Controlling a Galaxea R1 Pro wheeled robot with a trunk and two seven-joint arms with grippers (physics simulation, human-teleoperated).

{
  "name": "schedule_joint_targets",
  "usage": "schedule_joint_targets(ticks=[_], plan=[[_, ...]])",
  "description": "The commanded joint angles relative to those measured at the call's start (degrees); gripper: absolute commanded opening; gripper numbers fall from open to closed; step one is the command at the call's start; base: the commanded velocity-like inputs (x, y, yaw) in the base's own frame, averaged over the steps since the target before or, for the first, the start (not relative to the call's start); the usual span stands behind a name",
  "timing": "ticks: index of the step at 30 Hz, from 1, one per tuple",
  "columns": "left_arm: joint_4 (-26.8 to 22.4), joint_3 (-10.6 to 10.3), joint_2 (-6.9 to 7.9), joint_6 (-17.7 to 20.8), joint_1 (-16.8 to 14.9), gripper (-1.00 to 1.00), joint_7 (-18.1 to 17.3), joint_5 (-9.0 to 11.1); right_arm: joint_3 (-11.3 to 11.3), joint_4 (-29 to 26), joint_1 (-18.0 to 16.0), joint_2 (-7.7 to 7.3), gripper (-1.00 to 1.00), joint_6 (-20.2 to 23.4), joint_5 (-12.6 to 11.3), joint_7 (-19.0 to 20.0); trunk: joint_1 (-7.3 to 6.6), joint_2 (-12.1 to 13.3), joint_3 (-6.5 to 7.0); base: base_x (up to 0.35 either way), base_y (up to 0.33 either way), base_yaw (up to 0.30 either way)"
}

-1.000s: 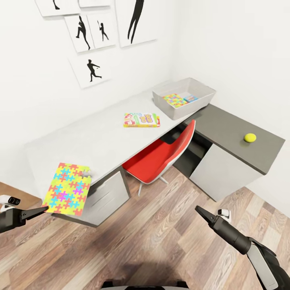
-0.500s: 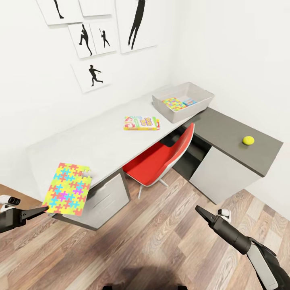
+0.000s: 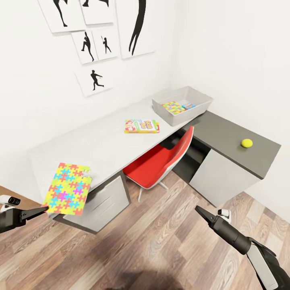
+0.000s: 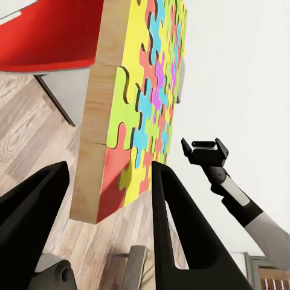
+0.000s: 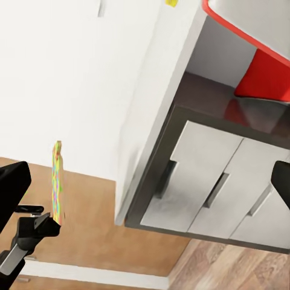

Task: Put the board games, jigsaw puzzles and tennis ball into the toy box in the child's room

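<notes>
Left gripper (image 3: 40, 209): closed on the lower corner of a jigsaw puzzle (image 3: 68, 188), holding it up in front of the near end of the table (image 3: 96, 147); in the left wrist view the 2 fingers (image 4: 172, 211) flank the puzzle's wooden edge (image 4: 115, 139)
Right gripper (image 3: 200, 210): low over the wood-plank floor (image 3: 161, 233), holding nothing; its tips are wide apart in the right wrist view
Toy box (image 3: 201, 102): at the far end of the white top, against the corner of the wall, with 1 multicolour jigsaw puzzle (image 3: 174, 107) and a blue-edged flat box (image 3: 188, 106) inside
Board game (image 3: 141, 126): flat on the white top, near the toy box, apart from it
Tennis ball (image 3: 246, 142): on the lower dark grey section, well apart from the toy box
Red chair (image 3: 161, 161): tucked partly under the table, between the drawers (image 3: 100, 201) and the dark section
Wall: 6 black silhouette pictures (image 3: 94, 78) above the table
</notes>
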Motion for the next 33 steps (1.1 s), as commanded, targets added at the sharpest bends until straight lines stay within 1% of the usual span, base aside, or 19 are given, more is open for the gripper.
schedule_joint_targets(ticks=[1,33], plan=[[0.0,0.0,0.02,0.6,0.0,-1.00,-0.2,0.0,0.0,0.0,0.0,0.00,1.00,0.5,-0.3,0.0,0.03,-0.1,0.02,0.000,0.000,0.000],[0.0,0.0,0.02,0.6,0.0,-1.00,-0.2,0.0,0.0,0.0,0.0,-0.03,1.00,0.4,-0.3,0.0,0.03,-0.1,3.07,0.000,0.000,0.000]])
